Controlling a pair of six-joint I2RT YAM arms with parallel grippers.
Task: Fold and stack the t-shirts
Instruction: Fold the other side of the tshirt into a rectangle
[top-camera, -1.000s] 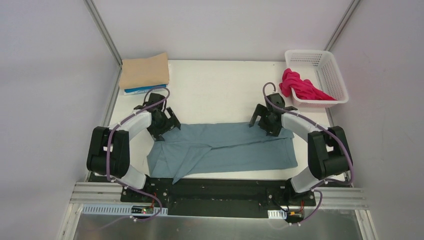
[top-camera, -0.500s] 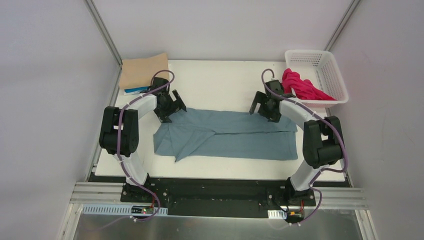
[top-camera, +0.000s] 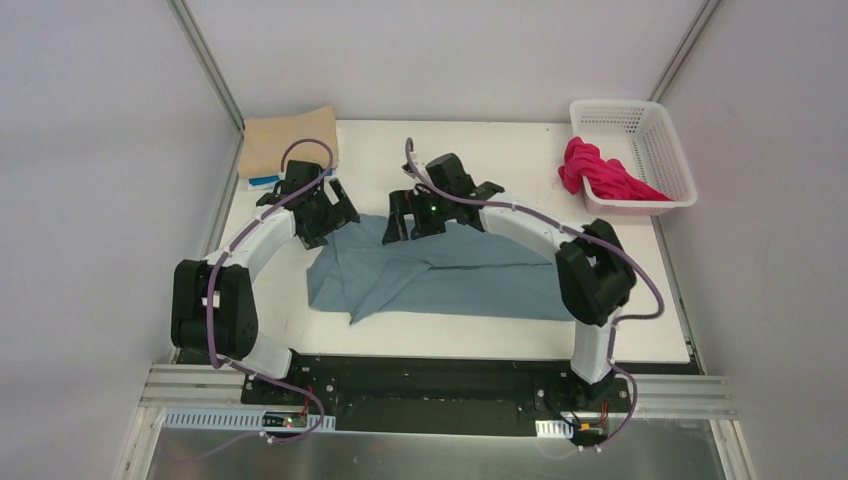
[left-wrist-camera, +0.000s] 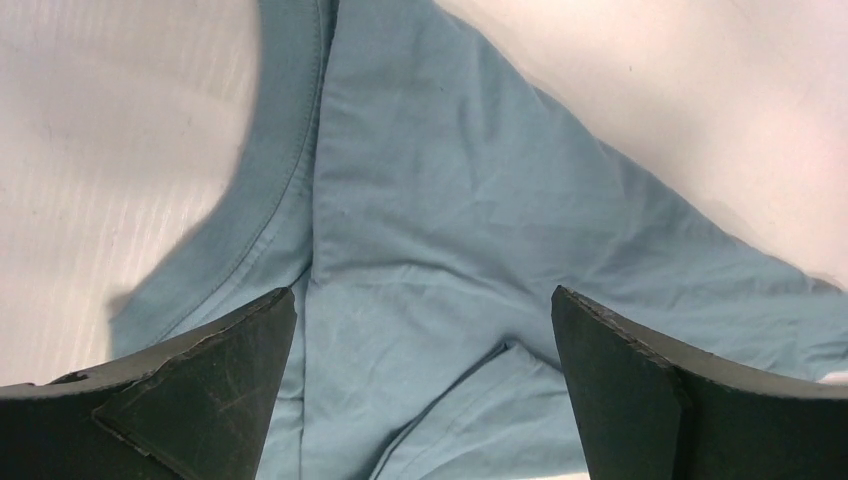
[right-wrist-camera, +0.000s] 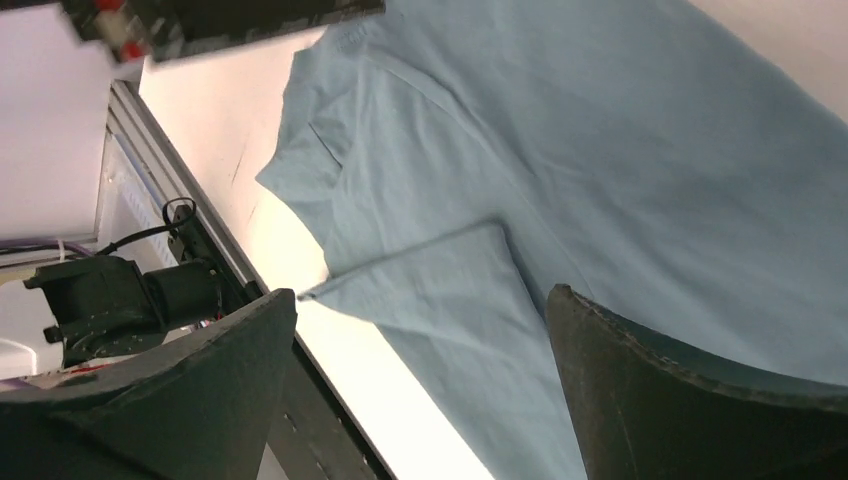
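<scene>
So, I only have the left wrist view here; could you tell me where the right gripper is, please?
Observer: The right gripper hovers over the far edge of the teal t-shirt, near its middle, jaws open and empty.
Operator: Thank you. Are other shirts out?
Observer: A tan t-shirt lies folded at the far left corner.
Operator: And the red one?
Observer: The magenta t-shirt sits bunched in the white basket at the far right.
</scene>
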